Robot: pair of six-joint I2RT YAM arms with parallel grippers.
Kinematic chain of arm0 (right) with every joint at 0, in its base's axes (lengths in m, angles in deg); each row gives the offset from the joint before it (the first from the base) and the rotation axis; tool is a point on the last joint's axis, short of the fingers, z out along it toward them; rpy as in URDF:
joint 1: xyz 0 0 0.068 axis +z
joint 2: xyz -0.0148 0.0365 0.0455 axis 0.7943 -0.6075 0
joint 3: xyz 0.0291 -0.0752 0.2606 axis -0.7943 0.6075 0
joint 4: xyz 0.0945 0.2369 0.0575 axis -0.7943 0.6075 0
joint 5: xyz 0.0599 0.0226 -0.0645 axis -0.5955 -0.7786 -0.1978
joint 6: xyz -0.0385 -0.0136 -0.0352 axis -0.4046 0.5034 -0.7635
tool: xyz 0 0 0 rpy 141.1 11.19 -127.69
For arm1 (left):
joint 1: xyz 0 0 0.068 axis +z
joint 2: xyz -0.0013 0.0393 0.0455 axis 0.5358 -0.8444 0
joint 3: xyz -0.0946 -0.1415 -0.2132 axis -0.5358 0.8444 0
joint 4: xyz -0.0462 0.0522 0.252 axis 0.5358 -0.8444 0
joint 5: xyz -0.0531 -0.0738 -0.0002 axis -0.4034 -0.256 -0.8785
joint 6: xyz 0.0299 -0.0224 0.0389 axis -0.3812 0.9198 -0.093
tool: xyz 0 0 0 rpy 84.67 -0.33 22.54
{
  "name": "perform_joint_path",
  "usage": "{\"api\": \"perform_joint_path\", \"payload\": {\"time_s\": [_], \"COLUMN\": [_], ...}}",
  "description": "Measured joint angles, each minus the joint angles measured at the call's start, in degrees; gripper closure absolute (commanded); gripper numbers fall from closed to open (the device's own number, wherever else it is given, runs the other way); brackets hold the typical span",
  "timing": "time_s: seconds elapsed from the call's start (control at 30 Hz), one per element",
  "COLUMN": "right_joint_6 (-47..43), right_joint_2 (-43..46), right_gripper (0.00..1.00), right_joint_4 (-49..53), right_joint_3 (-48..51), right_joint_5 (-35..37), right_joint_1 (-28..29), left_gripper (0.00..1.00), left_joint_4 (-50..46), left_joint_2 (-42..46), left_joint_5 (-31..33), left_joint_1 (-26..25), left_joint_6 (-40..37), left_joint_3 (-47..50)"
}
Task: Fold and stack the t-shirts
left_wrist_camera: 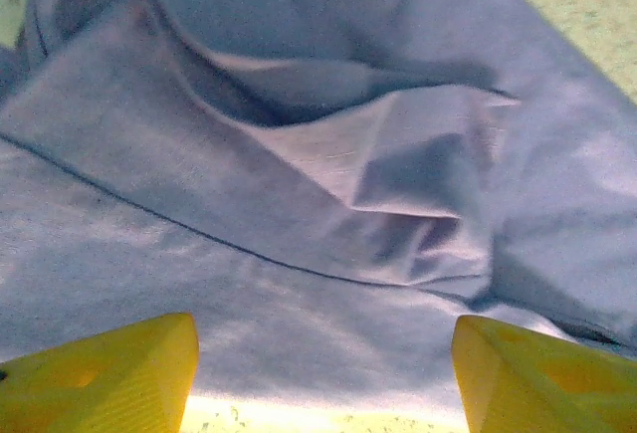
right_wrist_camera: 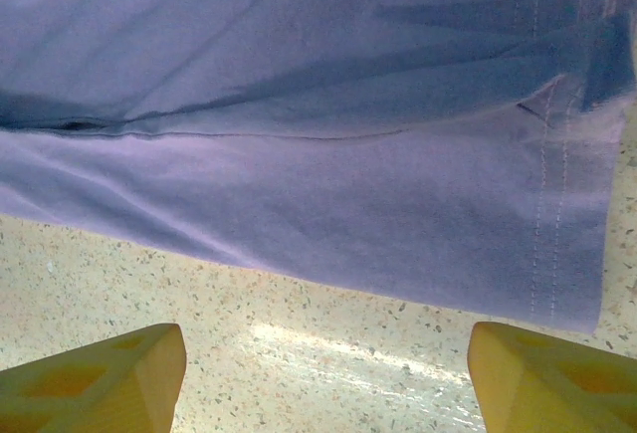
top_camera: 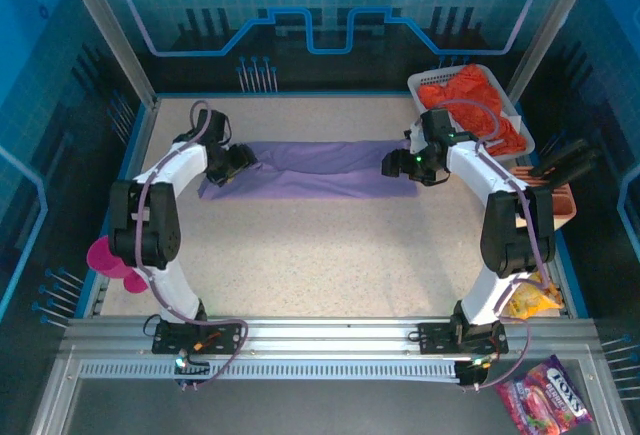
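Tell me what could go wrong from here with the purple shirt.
1. The purple t-shirt is bunched in ridges under the open left hand; a pinch there could catch extra layers and skew the fold.
2. The open right hand sits over bare table beside the hem; closing here may miss cloth.

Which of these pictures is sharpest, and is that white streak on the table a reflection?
Top external view: sharpest, tinted blue. Right wrist view: yes, likely glare on the speckled table; the purple t-shirt is crisp. Left wrist view: shirt soft, deep fold shadows, overexposed table strip below.
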Motion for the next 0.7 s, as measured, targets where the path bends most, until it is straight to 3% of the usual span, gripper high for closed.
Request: {"api": "perform_joint_path", "payload": {"time_s": [0.27,0.7], "right_joint_6": [-0.04,-0.44], "right_joint_2": [0.0,0.0], "right_gripper": [0.24,0.24], "right_joint_4": [0.02,0.04], "right_joint_3": [0.0,0.0], "right_joint_5": [0.04,0.04], "right_joint_1": [0.04,0.09], "left_gripper": [0.31,0.32], "left_joint_4": [12.0,14.62], "left_joint_2": [-4.72,-11.93], "left_joint_5": [-4.24,-5.64], "left_joint_1": [1.01,1.25], "left_joint_6": [5.29,7.15], "left_joint_3": [1.68,-7.85]}}
